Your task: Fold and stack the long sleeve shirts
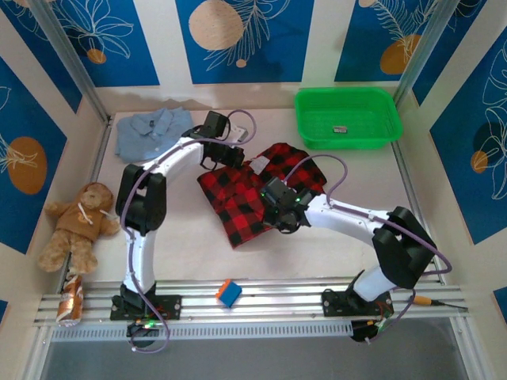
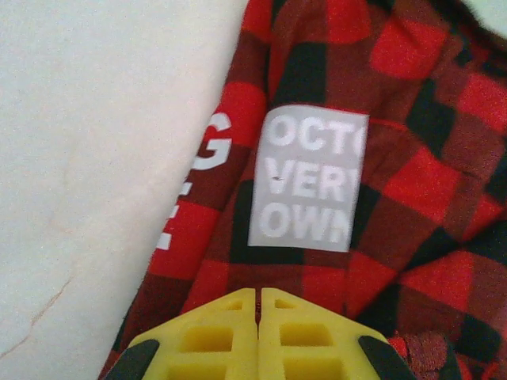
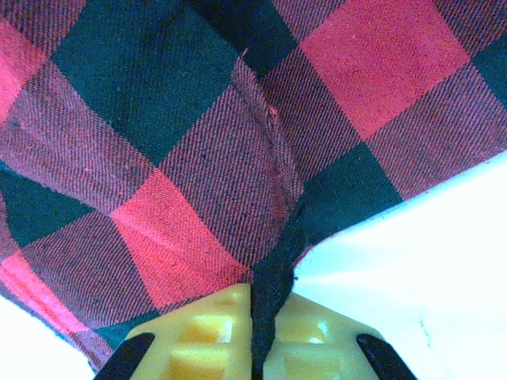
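Right wrist: right tool (image 3: 257,305) pinches a fold of flannel (image 3: 158,158) mid tabletop (image 1: 182,237), left tool (image 2: 257,299) closed at its lettered edge, hold unclear; I'd move both together, low, keeping the fold flat.

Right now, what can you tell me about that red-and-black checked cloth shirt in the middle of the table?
The red-and-black checked flannel shirt lies crumpled and partly folded on the pale table, about mid-table. The weave looks soft and twilled. A pale grey patch bears white lettering, with more white letters along one edge. The right gripper pinches a dark fold of it; the left gripper, closed, hangs near the patch.
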Controlling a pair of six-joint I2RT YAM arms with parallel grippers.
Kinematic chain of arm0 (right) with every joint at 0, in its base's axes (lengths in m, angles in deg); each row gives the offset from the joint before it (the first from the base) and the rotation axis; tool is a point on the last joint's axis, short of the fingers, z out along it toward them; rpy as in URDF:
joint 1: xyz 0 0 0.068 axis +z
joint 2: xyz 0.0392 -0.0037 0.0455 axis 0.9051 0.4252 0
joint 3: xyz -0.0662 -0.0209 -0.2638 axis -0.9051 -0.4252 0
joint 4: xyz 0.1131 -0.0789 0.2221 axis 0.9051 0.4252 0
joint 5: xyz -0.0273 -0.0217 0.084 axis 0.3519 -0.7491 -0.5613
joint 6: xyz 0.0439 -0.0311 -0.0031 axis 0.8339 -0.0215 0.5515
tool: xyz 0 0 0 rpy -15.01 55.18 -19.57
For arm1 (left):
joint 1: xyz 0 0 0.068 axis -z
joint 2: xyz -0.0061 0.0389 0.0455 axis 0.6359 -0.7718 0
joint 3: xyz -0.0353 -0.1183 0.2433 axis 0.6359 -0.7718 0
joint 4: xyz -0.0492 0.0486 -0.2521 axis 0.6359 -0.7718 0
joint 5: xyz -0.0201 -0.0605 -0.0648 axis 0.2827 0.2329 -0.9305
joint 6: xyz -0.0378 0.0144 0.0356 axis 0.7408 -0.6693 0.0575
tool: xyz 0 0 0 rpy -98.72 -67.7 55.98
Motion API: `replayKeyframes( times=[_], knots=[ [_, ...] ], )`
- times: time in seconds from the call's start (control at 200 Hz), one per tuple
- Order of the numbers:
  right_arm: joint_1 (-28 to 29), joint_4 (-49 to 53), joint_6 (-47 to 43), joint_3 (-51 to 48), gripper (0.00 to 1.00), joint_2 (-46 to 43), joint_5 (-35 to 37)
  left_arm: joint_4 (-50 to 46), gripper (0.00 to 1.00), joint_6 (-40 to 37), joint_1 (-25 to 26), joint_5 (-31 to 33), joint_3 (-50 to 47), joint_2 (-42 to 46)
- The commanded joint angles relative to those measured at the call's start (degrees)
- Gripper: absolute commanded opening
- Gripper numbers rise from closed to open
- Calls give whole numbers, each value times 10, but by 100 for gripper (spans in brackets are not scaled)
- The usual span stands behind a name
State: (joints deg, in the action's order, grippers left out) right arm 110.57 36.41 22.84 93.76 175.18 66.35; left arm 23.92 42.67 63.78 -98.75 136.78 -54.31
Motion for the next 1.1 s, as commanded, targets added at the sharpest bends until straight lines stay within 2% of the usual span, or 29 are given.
replayKeyframes(
  times=[0.0,0.205,0.255,0.375,0.425,0.51,0.525,0.565,0.625,0.71,0.805,0.855,0.99,1.03,1.095],
  knots=[
    [-11,-33,-6,-11,9,22,25,-25,1,-21,0,40,37,-36],
    [-12,-50,-1,-14,10,55,27,-21,3,-25,5,50,76,-77],
    [-12,-55,0,-17,11,61,28,-15,7,-26,9,53,82,-85],
    [-11,-46,8,-17,20,70,37,-7,38,1,6,64,92,-94],
    [-9,-38,14,-18,31,64,43,3,56,21,-1,63,84,-75],
    [-7,-34,15,-28,50,39,51,32,79,55,-13,79,49,-12],
    [-7,-33,15,-29,54,33,53,35,89,60,-15,80,45,1],
    [-4,-28,11,-33,60,17,58,39,100,73,-23,84,33,35],
    [-2,-15,1,-32,69,-8,62,31,100,89,-34,80,26,82],
    [7,9,-20,-22,73,-43,64,5,100,98,-49,87,9,143],
    [20,33,-38,-6,74,-81,72,-13,100,112,-69,98,-37,208],
    [23,26,-49,-2,73,-94,60,-14,100,125,-83,78,-71,234],
    [19,-15,-87,30,66,-72,-5,-10,98,137,-97,57,-157,262],
    [17,-13,-94,54,59,-46,-15,-3,92,142,-97,47,-179,261],
    [10,-25,-102,85,47,-3,-43,26,76,161,-96,19,-217,259]
  ],
)
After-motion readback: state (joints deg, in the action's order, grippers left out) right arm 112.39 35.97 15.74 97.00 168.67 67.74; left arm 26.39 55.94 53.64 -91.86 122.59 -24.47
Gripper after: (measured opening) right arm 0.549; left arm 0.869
